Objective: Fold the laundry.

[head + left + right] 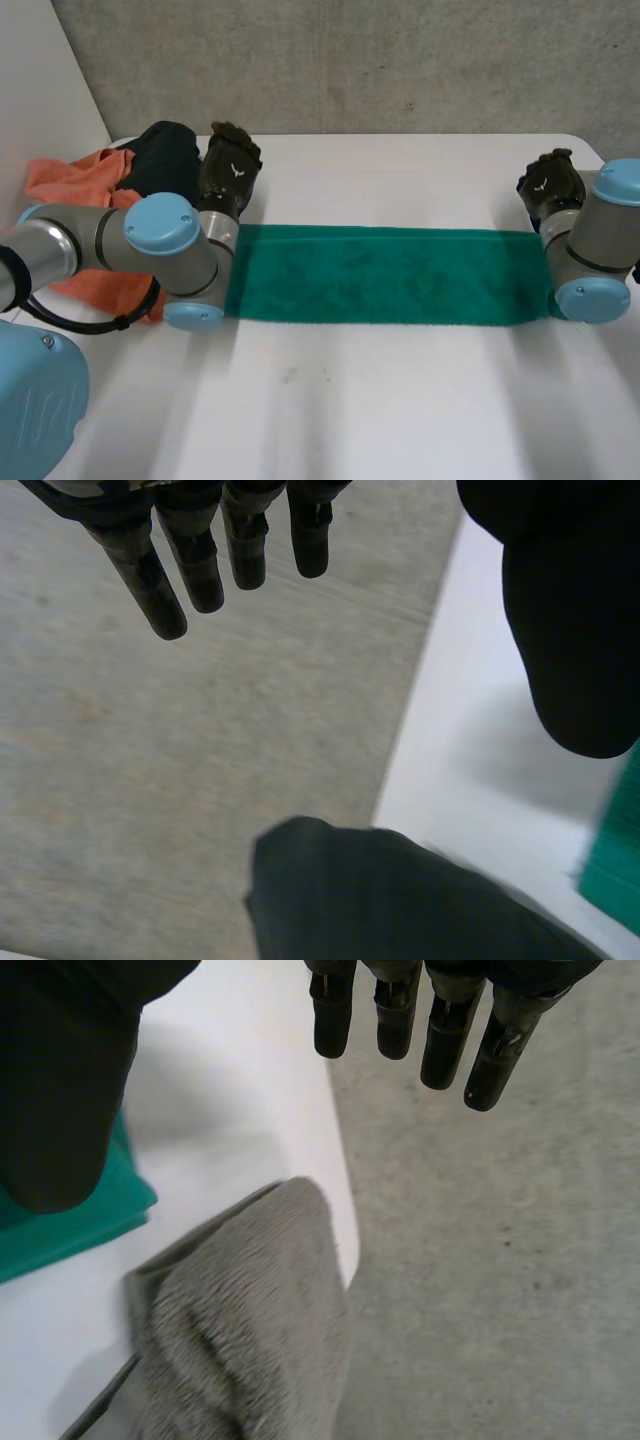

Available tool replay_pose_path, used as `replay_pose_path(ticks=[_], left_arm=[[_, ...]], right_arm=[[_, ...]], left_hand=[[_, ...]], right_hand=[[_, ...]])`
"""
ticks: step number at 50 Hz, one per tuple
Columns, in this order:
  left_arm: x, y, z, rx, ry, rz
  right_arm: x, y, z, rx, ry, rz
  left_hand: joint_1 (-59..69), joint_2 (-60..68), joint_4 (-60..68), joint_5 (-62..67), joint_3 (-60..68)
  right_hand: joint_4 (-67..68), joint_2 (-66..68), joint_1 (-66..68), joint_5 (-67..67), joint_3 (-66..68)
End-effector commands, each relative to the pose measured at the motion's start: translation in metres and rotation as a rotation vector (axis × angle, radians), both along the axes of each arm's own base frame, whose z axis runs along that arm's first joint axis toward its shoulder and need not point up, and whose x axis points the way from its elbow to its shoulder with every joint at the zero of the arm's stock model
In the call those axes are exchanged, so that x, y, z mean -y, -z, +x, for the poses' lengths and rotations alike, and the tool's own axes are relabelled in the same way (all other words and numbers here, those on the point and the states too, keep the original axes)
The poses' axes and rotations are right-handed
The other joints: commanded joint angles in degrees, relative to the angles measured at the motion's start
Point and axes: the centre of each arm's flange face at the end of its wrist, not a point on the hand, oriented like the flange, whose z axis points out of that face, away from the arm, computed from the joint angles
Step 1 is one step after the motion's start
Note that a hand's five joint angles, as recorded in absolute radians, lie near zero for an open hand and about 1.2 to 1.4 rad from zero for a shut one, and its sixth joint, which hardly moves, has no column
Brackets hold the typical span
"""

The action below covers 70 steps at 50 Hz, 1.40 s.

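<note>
A green towel (385, 273) lies flat on the white table (400, 400) as a long folded strip running from arm to arm. My left hand (230, 165) hovers just beyond the strip's left end, fingers straight and empty in the left wrist view (205, 565), with the towel's corner (615, 850) off beside the thumb. My right hand (548, 185) is past the strip's right end, also open and holding nothing (445, 1035). The towel's right corner (70, 1220) shows under its thumb.
An orange cloth (70, 180) and a dark cloth (165, 150) are heaped at the table's far left; the dark cloth (400, 900) lies below my left palm. A grey cloth (250, 1330) rests at the table's right edge under my right hand. Floor lies beyond both edges.
</note>
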Motion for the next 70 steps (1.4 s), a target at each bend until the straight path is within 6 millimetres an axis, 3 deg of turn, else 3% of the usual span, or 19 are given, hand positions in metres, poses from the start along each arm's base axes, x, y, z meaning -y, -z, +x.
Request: replay_pose_path(ticks=[1, 9, 15, 19, 29, 33, 35, 39, 44, 49, 53, 56, 59, 61, 64, 65, 67, 68, 70], left_arm=[[-0.015, -0.024, 0.002, -0.058, 0.015, -0.051], [-0.050, -0.026, 0.016, -0.059, 0.027, 0.030], [-0.079, -0.033, 0.026, -0.089, 0.051, 0.077], [-0.090, -0.032, 0.029, -0.126, 0.065, 0.113], [-0.097, -0.031, 0.027, -0.148, 0.082, 0.132], [-0.097, -0.031, 0.027, -0.148, 0.082, 0.132], [-0.097, -0.032, 0.028, -0.149, 0.081, 0.131], [-0.098, -0.033, 0.028, -0.148, 0.078, 0.130], [-0.102, -0.039, 0.030, -0.154, 0.079, 0.122], [-0.104, -0.047, 0.033, -0.163, 0.078, 0.112], [-0.107, -0.052, 0.038, -0.168, 0.071, 0.106], [-0.110, -0.056, 0.041, -0.171, 0.071, 0.103], [-0.111, -0.058, 0.042, -0.174, 0.070, 0.100], [-0.112, -0.060, 0.044, -0.187, 0.070, 0.102], [-0.111, -0.061, 0.046, -0.211, 0.067, 0.108], [-0.111, -0.061, 0.048, -0.215, 0.063, 0.111], [-0.110, -0.060, 0.051, -0.231, 0.056, 0.121], [-0.109, -0.061, 0.052, -0.236, 0.054, 0.121], [-0.110, -0.061, 0.054, -0.243, 0.054, 0.125]], right_arm=[[-0.019, -0.027, 0.004, 0.121, -0.014, -0.026], [-0.065, -0.044, -0.010, 0.292, -0.086, 0.155], [-0.093, -0.026, -0.039, 0.365, -0.058, 0.402], [-0.098, -0.014, -0.053, 0.375, -0.030, 0.463], [-0.083, 0.005, -0.068, 0.383, 0.002, 0.440], [-0.076, 0.014, -0.069, 0.381, -0.001, 0.417], [-0.071, 0.014, -0.071, 0.374, 0.009, 0.394], [-0.068, 0.011, -0.081, 0.368, 0.041, 0.371], [-0.060, -0.001, -0.111, 0.360, 0.112, 0.312], [-0.051, -0.019, -0.151, 0.222, 0.189, 0.221], [-0.046, -0.025, -0.167, 0.114, 0.205, 0.165], [-0.045, -0.035, -0.156, 0.078, 0.165, 0.119], [-0.052, -0.060, -0.109, 0.074, 0.028, 0.028], [-0.061, -0.068, -0.070, 0.094, -0.095, -0.018], [-0.074, -0.073, -0.033, 0.114, -0.221, -0.058], [-0.086, -0.076, -0.004, 0.121, -0.318, -0.082], [-0.103, -0.077, 0.027, 0.119, -0.424, -0.101], [-0.123, -0.078, 0.058, 0.122, -0.530, -0.119], [-0.142, -0.074, 0.086, 0.127, -0.628, -0.122]], left_hand=[[-1.01, -1.78, -1.66, -2.71, -2.15], [-1.01, -1.78, -1.66, -2.71, -2.15], [-1.01, -1.78, -1.66, -2.71, -2.15], [-1.01, -1.78, -1.66, -2.71, -2.15], [-1.01, -1.78, -1.66, -2.71, -2.15], [-1.01, -1.78, -1.66, -2.71, -2.15], [-1.01, -1.78, -1.66, -2.71, -2.15], [-1.01, -1.78, -1.66, -2.71, -2.15], [-1.01, -1.78, -1.66, -2.71, -2.15], [-1.01, -1.78, -1.66, -2.71, -2.15], [-1.01, -1.78, -1.66, -2.71, -2.15], [-1.01, -1.78, -1.66, -2.71, -2.15], [-1.01, -1.78, -1.66, -2.71, -2.15], [-1.01, -1.78, -1.66, -2.71, -2.15], [-1.01, -1.78, -1.66, -2.71, -2.15], [-1.01, -1.78, -1.66, -2.71, -2.15], [-1.01, -1.78, -1.66, -2.71, -2.15], [-1.01, -1.78, -1.66, -2.71, -2.15], [-1.01, -1.78, -1.66, -2.71, -2.15]], right_hand=[[-3.58, -2.76, -1.48, -3.79, -2.23], [-3.58, -2.76, -1.48, -3.79, -2.23], [-0.18, 0.65, 1.93, -0.39, 1.18], [3.89, 4.72, 6.00, 3.68, 5.25], [14.63, 15.46, 16.74, 14.42, 15.99], [39.15, 39.97, 41.25, 38.93, 40.50], [66.25, 67.07, 68.35, 66.03, 67.60], [66.42, 67.24, 68.52, 66.21, 67.77], [66.42, 67.24, 68.52, 66.21, 67.77], [66.42, 67.24, 68.52, 66.21, 67.77], [66.42, 67.24, 68.52, 66.21, 67.77], [66.42, 67.24, 68.52, 66.21, 67.77], [66.42, 67.24, 68.52, 66.21, 67.77], [66.42, 67.24, 68.52, 66.21, 67.77], [66.42, 67.24, 68.52, 66.21, 67.77], [66.42, 67.24, 68.52, 66.21, 67.77], [66.42, 67.24, 68.52, 66.21, 67.77], [66.42, 67.24, 68.52, 66.21, 67.77], [66.42, 67.24, 68.52, 66.21, 67.77]])
